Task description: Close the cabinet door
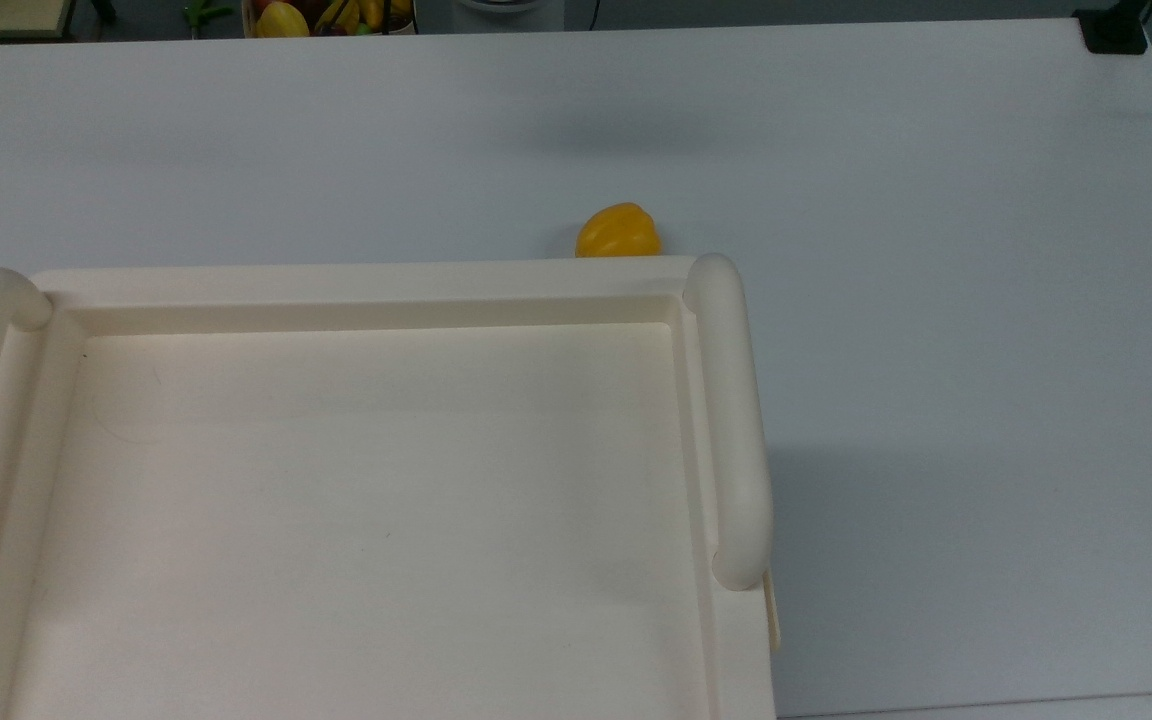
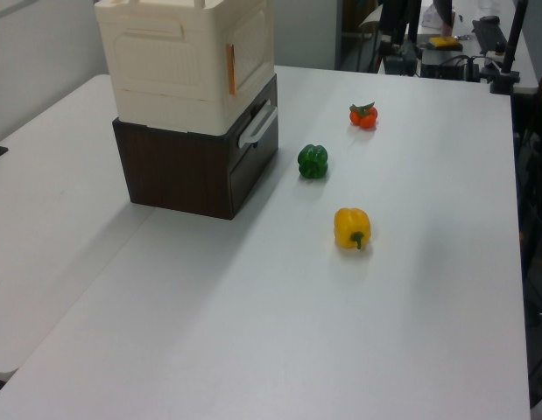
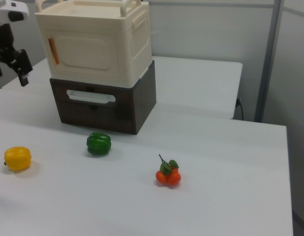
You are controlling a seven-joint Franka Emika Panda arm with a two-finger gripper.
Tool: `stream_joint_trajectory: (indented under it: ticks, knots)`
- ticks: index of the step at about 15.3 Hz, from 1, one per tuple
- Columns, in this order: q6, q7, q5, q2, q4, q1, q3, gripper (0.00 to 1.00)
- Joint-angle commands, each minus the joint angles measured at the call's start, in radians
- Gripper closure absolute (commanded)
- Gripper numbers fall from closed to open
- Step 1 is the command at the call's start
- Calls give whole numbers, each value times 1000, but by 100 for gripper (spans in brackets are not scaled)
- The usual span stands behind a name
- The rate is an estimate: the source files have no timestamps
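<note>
My gripper (image 3: 10, 69) hung at the right view's far left, beside the cabinet (image 3: 93, 44) and touching nothing, its two black fingers (image 3: 23, 66) spread apart with nothing between them. One cream cabinet sat on one dark brown drawer unit (image 3: 105, 108), its cabinet door (image 3: 85, 55) flush against the front. On the white table (image 3: 215, 196) lay one yellow pepper (image 3: 17, 158), one green pepper (image 3: 98, 143) and one small cluster of orange-red tomatoes (image 3: 168, 175), well apart from each other.

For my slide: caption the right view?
Cabinet with door shut, hand at the right view's left.
</note>
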Motion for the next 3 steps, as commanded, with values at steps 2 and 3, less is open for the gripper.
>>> stream_joint_trajectory:
  ticks: [2,3]
  knots:
    - [33,-97,-17,-6,-27,9,-8,0]
    - [32,-97,-17,0,-25,10,-8,0]
